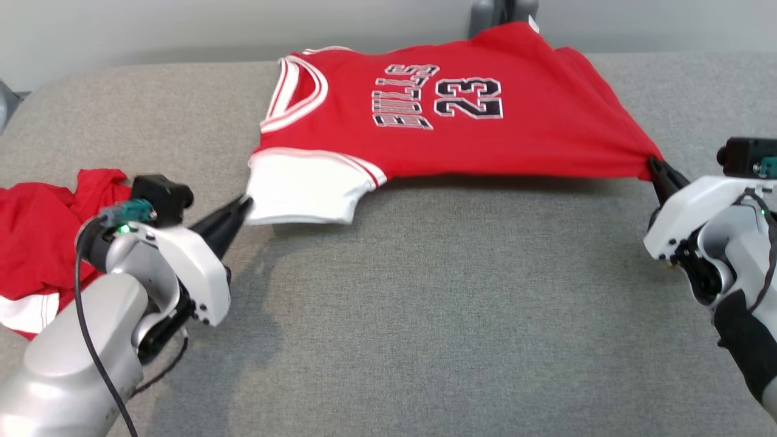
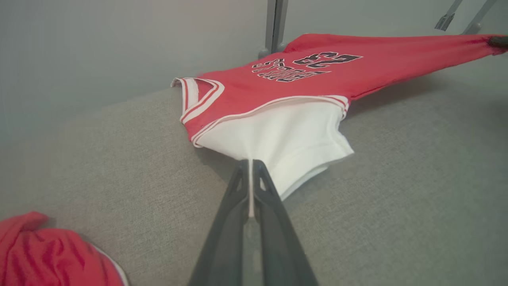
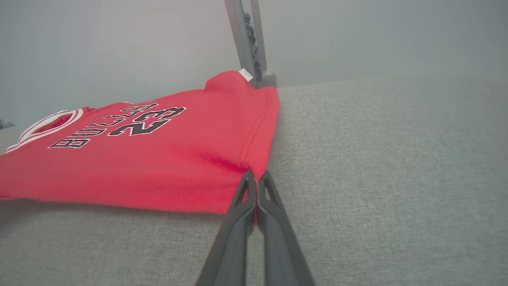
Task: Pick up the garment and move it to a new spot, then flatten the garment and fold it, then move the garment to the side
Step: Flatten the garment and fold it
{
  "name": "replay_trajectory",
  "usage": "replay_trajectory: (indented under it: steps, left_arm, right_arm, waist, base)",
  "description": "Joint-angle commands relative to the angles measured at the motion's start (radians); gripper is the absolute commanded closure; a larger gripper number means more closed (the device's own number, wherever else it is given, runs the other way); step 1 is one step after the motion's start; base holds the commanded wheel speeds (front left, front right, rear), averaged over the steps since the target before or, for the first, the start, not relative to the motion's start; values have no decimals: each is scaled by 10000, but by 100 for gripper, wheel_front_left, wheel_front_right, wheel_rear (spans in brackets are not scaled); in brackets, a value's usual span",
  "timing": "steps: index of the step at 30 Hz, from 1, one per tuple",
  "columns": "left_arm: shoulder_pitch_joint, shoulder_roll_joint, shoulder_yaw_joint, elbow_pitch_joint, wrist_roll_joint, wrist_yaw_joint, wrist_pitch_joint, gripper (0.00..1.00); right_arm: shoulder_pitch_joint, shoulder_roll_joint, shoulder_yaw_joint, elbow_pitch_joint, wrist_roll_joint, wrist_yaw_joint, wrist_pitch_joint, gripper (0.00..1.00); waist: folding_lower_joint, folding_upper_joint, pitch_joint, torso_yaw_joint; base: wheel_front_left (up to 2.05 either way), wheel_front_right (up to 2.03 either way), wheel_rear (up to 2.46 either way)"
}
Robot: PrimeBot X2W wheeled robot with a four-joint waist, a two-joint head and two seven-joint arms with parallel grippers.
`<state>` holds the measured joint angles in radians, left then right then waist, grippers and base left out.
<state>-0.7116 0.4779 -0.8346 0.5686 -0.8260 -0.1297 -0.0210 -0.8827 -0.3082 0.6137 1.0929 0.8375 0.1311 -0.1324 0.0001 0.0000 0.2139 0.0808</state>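
Garment (image 1: 473, 127): red jersey with white trim, dark lettering and the number 23. It is stretched sideways over the far half of the grey padded surface (image 1: 425, 315). Its near edge is lifted and casts a shadow, and its far part rests on the padding.
Left gripper (image 1: 244, 205): fingers pressed together, clamped on the edge of the garment's white sleeve (image 1: 300, 188) at the near-left corner.
Right gripper (image 1: 654, 165): fingers pressed together, pinching the red hem corner at the near right, where the cloth is drawn to a point.
Crumpled red cloth (image 1: 36, 243): a second red piece with white trim, heaped at the left edge of the padding. It lies beside the left forearm (image 1: 67, 352), apart from the stretched jersey.
Grey post (image 1: 501, 13): upright behind the far edge of the padding, directly behind the jersey's raised far corner.
White tag (image 1: 534, 24): small label at that far corner, just beside the post.
Backdrop: a plain pale wall (image 1: 182, 30) beyond the padding.
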Motion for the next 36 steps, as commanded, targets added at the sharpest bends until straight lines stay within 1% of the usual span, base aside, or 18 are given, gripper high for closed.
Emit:
replay_trajectory:
  steps: [1, 10, 12, 15, 19, 23, 30, 35, 36]
  left_arm:
    - [151, 147, -42, -118, -89, -12, 45, 100]
    - [1132, 746, -723, -1878, -474, -13, 996, 100]
    - [1447, 844, -869, -2445, -712, -14, 1268, 100]
    - [1786, 881, -889, -3112, -1365, -14, 1551, 100]
    - [2173, 1107, -890, -3784, -2051, -14, 1973, 100]
    - [2467, 1413, -1048, -4238, -2326, -15, 2343, 100]
    - [2850, 2034, -1500, -5191, -2992, -15, 3106, 100]
    - [3129, 2491, -1821, -5787, -3500, -15, 3654, 100]
    - [3129, 2491, -1821, -5787, -3500, -15, 3654, 100]
  right_arm:
    - [201, -137, 49, 61, 115, -7, -17, 100]
    - [811, -716, 925, -70, 308, -7, 170, 100]
    - [986, -864, 1160, -301, 494, -7, 177, 100]
    - [1171, -1084, 1538, -759, 637, -7, 282, 100]
    - [1440, -1409, 2062, -1328, 907, -7, 592, 100]
    - [1770, -1687, 2276, -1855, 1661, -7, 1159, 100]
    - [2364, -2546, 2802, -3071, 2894, -5, 2352, 100]
    - [2783, -3245, 3012, -3982, 3904, -7, 3426, 100]
    - [2783, -3245, 3012, -3982, 3904, -7, 3426, 100]
  waist:
    - [-1, 0, -141, 34]
    - [-1, 0, -604, 72]
    - [-1, 0, -722, 83]
    - [-1, 0, -814, 87]
    - [-1, 0, -934, 18]
    - [-1, 0, -1091, -83]
    - [-1, 0, -1360, -250]
    - [-1, 0, -1539, -338]
    - [-1, 0, -1539, -338]
  base:
    - [0, 0, 0]
    - [0, 0, 0]
    - [0, 0, 0]
    - [0, 0, 0]
    - [0, 0, 0]
    - [0, 0, 0]
    - [0, 0, 0]
    - [0, 0, 0]
    - [0, 0, 0]
